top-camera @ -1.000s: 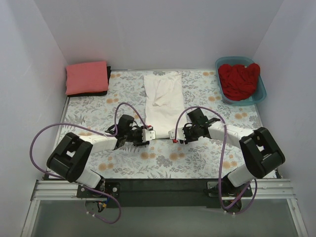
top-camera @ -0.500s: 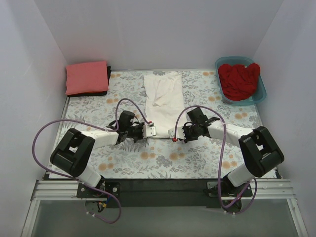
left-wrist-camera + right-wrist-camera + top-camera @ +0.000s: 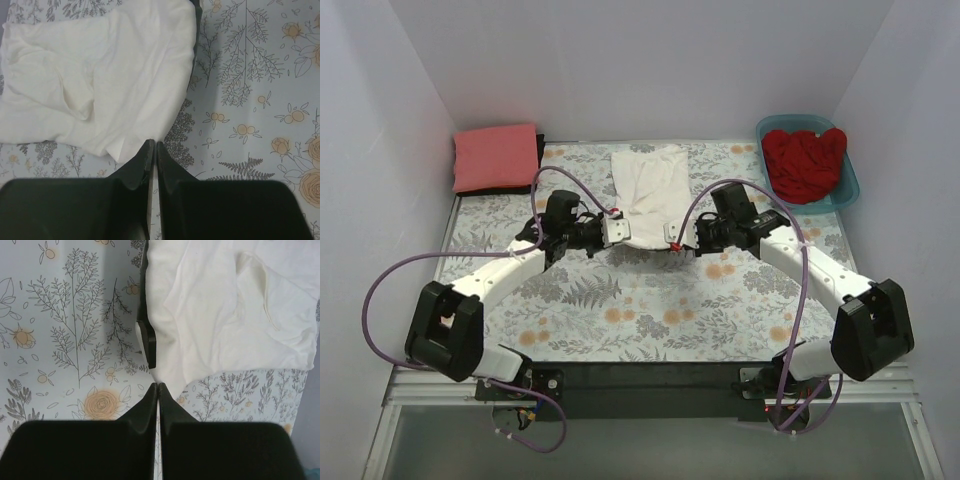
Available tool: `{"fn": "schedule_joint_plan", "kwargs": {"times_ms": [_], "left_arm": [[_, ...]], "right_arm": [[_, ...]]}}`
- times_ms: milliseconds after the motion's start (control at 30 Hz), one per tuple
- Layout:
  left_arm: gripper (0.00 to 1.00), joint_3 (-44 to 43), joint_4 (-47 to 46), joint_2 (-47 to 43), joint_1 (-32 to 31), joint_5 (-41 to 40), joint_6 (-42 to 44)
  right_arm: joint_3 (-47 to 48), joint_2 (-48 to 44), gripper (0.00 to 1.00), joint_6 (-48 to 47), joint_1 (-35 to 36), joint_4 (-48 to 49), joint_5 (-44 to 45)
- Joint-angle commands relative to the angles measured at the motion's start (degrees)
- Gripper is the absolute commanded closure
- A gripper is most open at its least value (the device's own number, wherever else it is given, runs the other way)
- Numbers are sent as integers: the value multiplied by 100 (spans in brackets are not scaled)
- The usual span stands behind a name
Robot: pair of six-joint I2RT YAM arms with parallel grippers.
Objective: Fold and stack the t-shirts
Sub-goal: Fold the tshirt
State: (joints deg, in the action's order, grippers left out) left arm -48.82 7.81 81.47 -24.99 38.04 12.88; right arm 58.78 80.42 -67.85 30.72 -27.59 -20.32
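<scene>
The white t-shirt point(image 3: 648, 185) lies at the middle back of the floral cloth, its near hem lifted. My left gripper point(image 3: 616, 232) is shut on the hem's left corner and my right gripper point(image 3: 672, 236) is shut on its right corner. In the left wrist view the shut jaws point(image 3: 153, 143) meet the white cloth point(image 3: 100, 75). In the right wrist view the shut jaws point(image 3: 158, 385) pinch the cloth's point(image 3: 225, 305) edge. The coral-pink t-shirt point(image 3: 497, 156) lies folded at the back left. The bright red t-shirt point(image 3: 805, 162) is bunched in the tub.
The teal plastic tub point(image 3: 850, 185) stands at the back right. A black item point(image 3: 539, 150) lies under the pink shirt. The floral table cloth point(image 3: 640, 310) covers the table. White walls close in the left, back and right.
Both grippers have moved away from the arm bases toward the back, carrying the white shirt's near hem with them. The shirt now looks shorter.
</scene>
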Motion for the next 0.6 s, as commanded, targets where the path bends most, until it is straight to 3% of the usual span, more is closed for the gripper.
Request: {"fn": "schedule_joint_plan", "kwargs": {"times_ms": [0,200,367,467,567], "left_arm": [[100,-321,650,-473,21,291,196],[100,-391,2090,-1210,-84,941,732],[100,-488,3566,-2063,-172,1416,516],[100,-734,3753,-2144,-138,1320,23],[100,-1129,3545,-1655,55,1241,-180]], "right_arm": [[326,-307,99,62,-22,-712,-227],[388,-947,99,264,197,-1694,-456],[904,-1573,99,1220,874,-2521,-736],[1126,-1530,99,1337,874,-2804,-676],[1310,-1293,99,829,629,-2769,-596]]}}
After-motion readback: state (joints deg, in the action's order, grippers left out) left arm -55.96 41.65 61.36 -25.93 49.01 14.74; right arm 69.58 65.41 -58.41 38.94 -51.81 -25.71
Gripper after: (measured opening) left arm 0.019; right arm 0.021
